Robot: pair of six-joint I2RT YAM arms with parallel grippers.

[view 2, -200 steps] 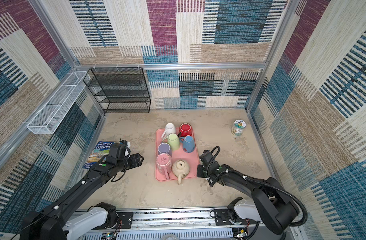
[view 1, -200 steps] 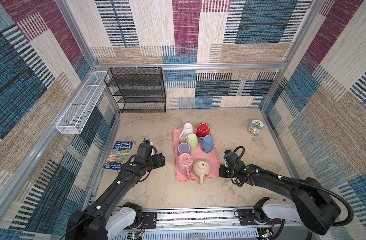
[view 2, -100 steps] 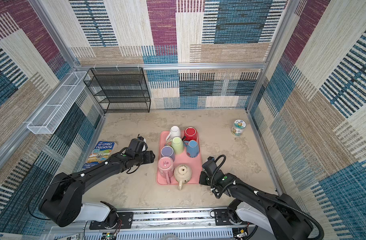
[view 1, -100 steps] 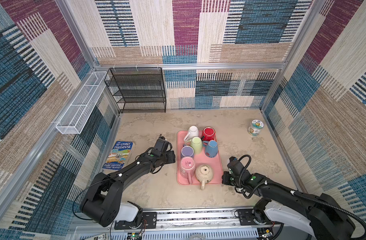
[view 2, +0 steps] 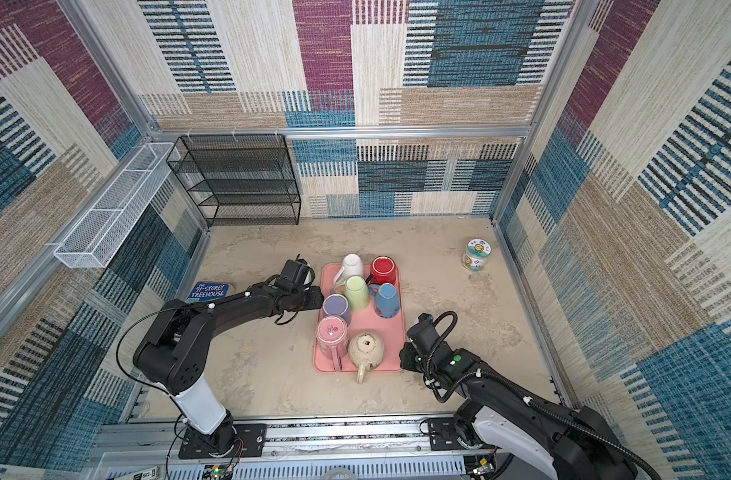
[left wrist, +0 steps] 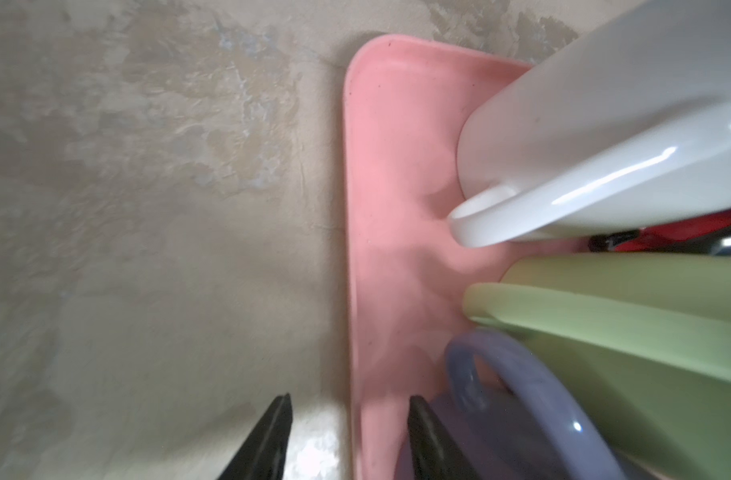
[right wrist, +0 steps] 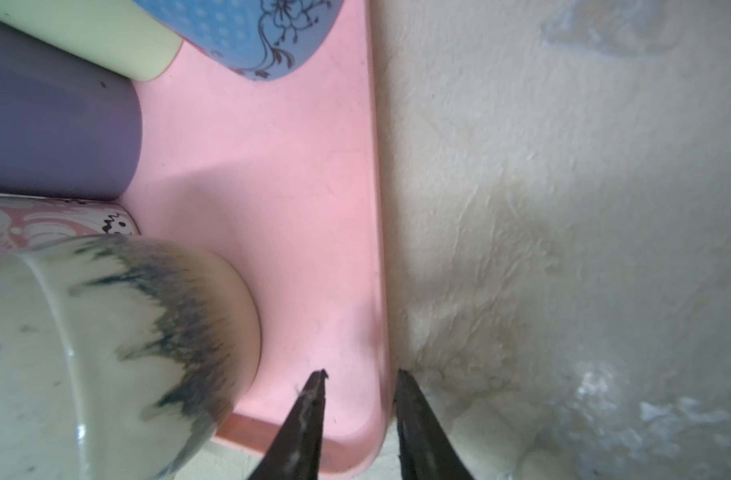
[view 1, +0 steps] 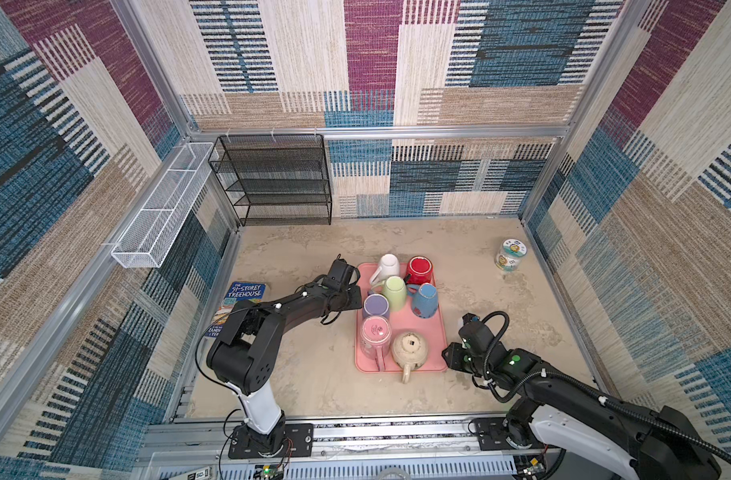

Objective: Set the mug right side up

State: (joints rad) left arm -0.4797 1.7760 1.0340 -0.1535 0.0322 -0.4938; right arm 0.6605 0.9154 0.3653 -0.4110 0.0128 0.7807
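Note:
Several mugs stand bottom up on a pink tray (view 1: 432, 332) (view 2: 392, 334): white (view 1: 386, 266), red (view 1: 419, 269), green (view 1: 395, 293), blue (view 1: 425, 300), purple (view 1: 375, 305), pink (view 1: 375, 336) and cream (view 1: 410, 349). The white one stands straight. My left gripper (view 1: 357, 297) (left wrist: 350, 398) is open astride the tray's left rim (left wrist: 349, 249), one finger beside the purple mug (left wrist: 521, 415). Open too, my right gripper (view 1: 449, 355) (right wrist: 361, 372) straddles the right rim (right wrist: 376, 249) near the front corner, next to the cream mug (right wrist: 106, 353). Neither holds a mug.
A black wire shelf (view 1: 272, 178) stands at the back left, with a white wire basket (view 1: 164, 208) on the left wall. A book (view 1: 241, 293) lies left of my left arm. A small jar (view 1: 510, 254) sits at the far right. Walls close in the back and both sides.
The tray with its mugs has slid a little to the right. My left gripper has come up to the tray's left rim, its jaws narrowing. My right gripper's jaws have parted.

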